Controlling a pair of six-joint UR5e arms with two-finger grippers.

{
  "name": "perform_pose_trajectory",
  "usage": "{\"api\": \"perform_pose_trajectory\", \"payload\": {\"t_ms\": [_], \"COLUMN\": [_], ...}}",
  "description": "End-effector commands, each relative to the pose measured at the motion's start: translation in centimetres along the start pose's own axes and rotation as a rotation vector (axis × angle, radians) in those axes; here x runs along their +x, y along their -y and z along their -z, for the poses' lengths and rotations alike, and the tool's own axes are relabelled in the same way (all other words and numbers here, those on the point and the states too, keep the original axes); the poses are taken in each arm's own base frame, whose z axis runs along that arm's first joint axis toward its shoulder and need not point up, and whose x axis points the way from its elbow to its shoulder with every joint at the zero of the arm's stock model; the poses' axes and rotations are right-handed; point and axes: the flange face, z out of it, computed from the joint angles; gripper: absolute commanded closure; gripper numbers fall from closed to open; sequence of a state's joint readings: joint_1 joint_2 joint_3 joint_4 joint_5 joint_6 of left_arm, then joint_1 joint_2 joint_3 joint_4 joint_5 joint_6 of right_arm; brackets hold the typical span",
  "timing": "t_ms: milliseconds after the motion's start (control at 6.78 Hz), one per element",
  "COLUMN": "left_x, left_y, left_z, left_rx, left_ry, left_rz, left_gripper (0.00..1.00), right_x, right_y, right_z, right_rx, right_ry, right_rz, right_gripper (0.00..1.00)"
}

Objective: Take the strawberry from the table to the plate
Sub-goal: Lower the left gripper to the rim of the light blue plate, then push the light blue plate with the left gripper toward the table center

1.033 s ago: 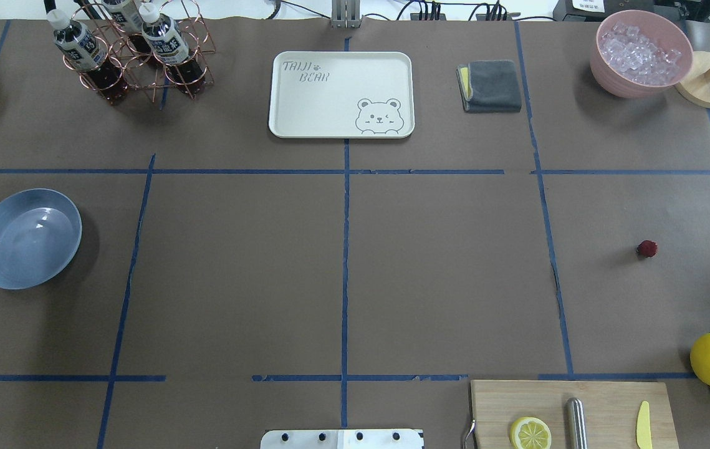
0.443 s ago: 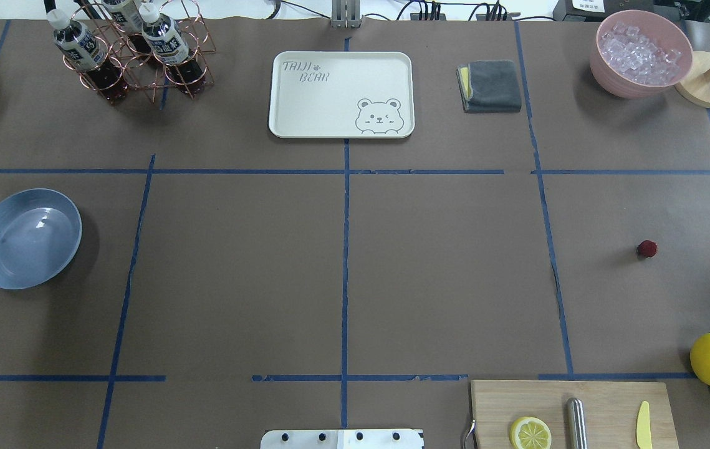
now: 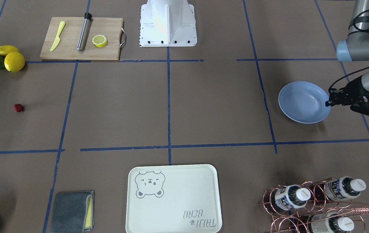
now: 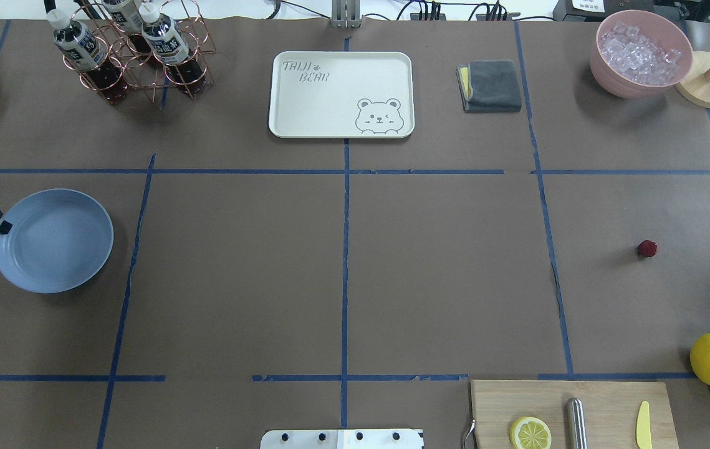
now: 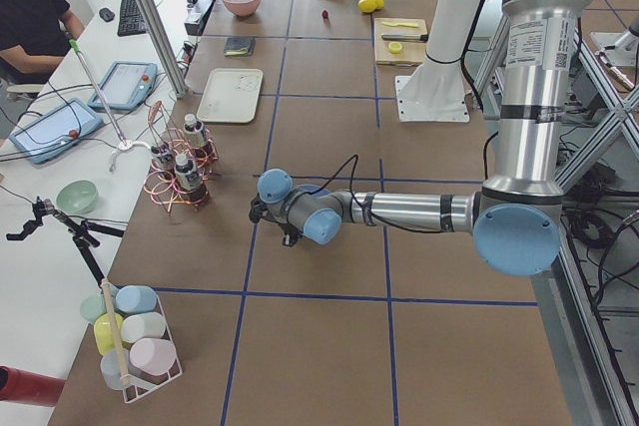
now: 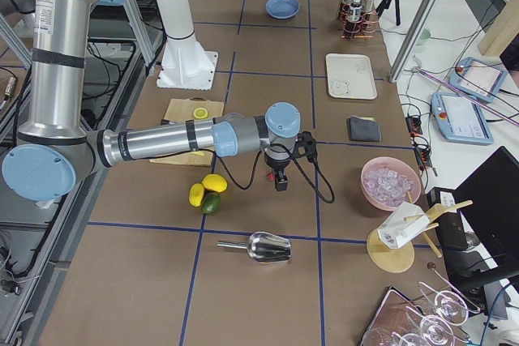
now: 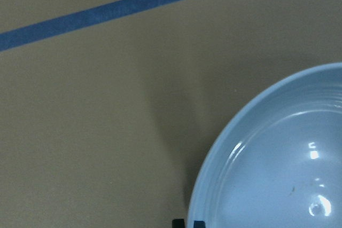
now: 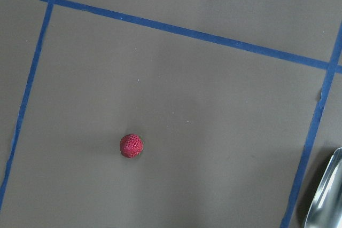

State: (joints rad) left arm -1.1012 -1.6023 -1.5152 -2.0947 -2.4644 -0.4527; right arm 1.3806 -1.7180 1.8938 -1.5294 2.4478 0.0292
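Red berry (image 4: 646, 249) sits untouched on worktop (image 4: 442, 280). Left pincer (image 3: 328, 104) pinches plate (image 4: 55, 243) rim. Right pincer (image 6: 280, 180) hovers above berry, wide open. Next, I think: left carries plate to table's middle.

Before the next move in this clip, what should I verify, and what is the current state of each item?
1. Strawberry lying free on the table, nothing touching it: ok.
2. Plate empty: ok.
3. Left fingers clear of the plate: not ok, they sit at its rim.
4. Left fingers open or shut: nearly shut.
5. Right fingers open: ok.
6. Strawberry visible in the right wrist view: ok.
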Motion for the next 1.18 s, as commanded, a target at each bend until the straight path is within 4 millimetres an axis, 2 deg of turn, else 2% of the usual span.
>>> {"api": "perform_pose_trajectory", "payload": {"t_ms": [0,148,295,443,590,738,885,1033], "left_x": [9.1,14.7,20.1,28.0,37.8,43.9,45.9,46.5], "left_y": [3.8,4.6,6.3,6.7,5.9,4.9,5.1,3.9], "left_z": [2.9,1.6,1.0,-2.1,-6.1,-9.6,-11.2,-13.2], "left_rx": [0.034,0.008,-0.007,-0.079,-0.079,-0.035,-0.010,-0.023], "left_ry": [-0.109,-0.141,-0.173,-0.210,-0.210,-0.191,-0.212,-0.256], "left_rz": [0.107,0.132,0.182,0.241,0.268,0.269,0.260,0.251], "left_gripper": [1.00,1.00,1.00,1.00,1.00,1.00,1.00,1.00], "right_x": [0.0,0.0,0.0,0.0,0.1,0.1,0.0,0.0], "right_y": [0.0,0.0,0.0,0.0,0.0,0.0,0.0,0.0], "right_z": [0.0,0.0,0.0,0.0,-0.1,-0.2,-0.3,-0.3], "right_rx": [0.001,0.001,0.000,0.000,-0.001,-0.005,-0.005,-0.006], "right_ry": [0.001,0.001,0.001,0.001,0.000,0.001,0.001,0.003], "right_rz": [0.002,0.000,-0.002,-0.009,-0.014,-0.016,-0.014,-0.015], "right_gripper": [0.00,0.00,0.00,0.00,0.00,0.00,0.00,0.00]}}
